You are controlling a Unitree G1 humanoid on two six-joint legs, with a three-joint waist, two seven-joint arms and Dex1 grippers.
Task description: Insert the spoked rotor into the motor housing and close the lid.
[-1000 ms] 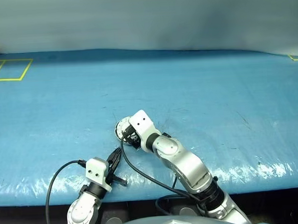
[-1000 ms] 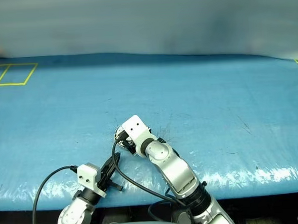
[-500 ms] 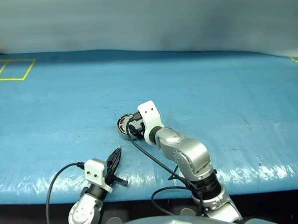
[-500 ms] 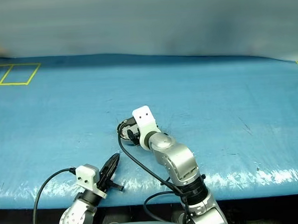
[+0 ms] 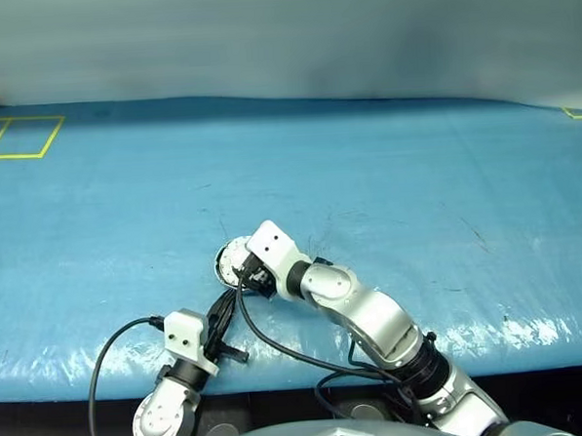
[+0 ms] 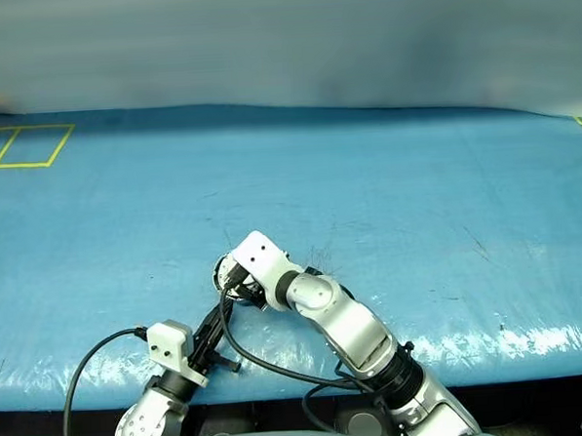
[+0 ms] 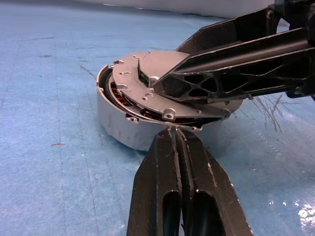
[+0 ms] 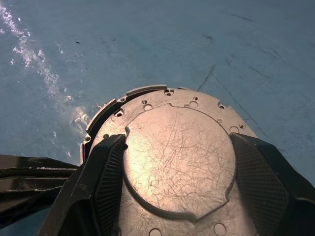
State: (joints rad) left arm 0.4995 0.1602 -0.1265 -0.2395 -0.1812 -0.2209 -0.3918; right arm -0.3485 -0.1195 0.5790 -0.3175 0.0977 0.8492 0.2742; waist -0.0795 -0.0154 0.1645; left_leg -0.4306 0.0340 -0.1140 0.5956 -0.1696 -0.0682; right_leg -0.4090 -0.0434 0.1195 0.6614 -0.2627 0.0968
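Right pincer (image 8: 172, 196) grips the lid (image 8: 179, 162) by its raised centre disc, tilted on the motor housing (image 7: 115, 115) near bench front edge. Left pincer (image 7: 179, 142), closed & empty, tips at lid's edge. Judgement: level lid, centre it, then press evenly. Bench (image 5: 416, 172): blue sheet, yellow tape squares at far corners, plain wall behind.

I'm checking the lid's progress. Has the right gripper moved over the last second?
Yes. The right gripper has shifted slightly left and nearer on the blue table.
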